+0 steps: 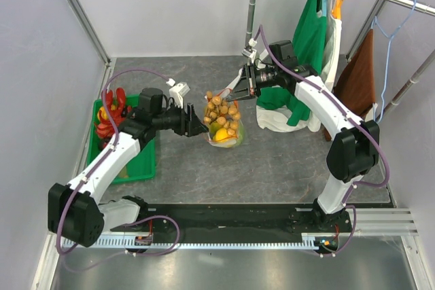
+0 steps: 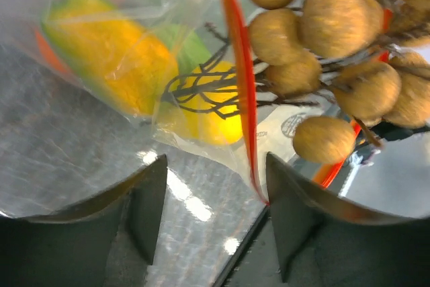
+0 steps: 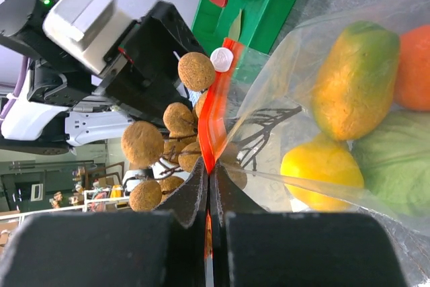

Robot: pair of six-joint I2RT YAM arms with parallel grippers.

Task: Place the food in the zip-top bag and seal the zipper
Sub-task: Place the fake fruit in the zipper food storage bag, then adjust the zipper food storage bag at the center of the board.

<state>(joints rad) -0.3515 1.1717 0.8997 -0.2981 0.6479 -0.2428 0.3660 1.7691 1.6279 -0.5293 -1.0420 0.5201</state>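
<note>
Right fingers: pinched thin red-orange zipper strip.
Left fingers: spread, beside clear crinkly plastic bag over the table.
Tan-brown ball cluster: half out the mouth.
Advice: needed pushing inside before sealing.

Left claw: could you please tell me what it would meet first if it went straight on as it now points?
Most likely the zip-top bag: the open left claw points at its clear wall and red-orange zipper, with the cluster of tan balls just beside it. Depth is unclear.

Left tool spread apart; right tool pinched shut, both arms reaching inward
</note>
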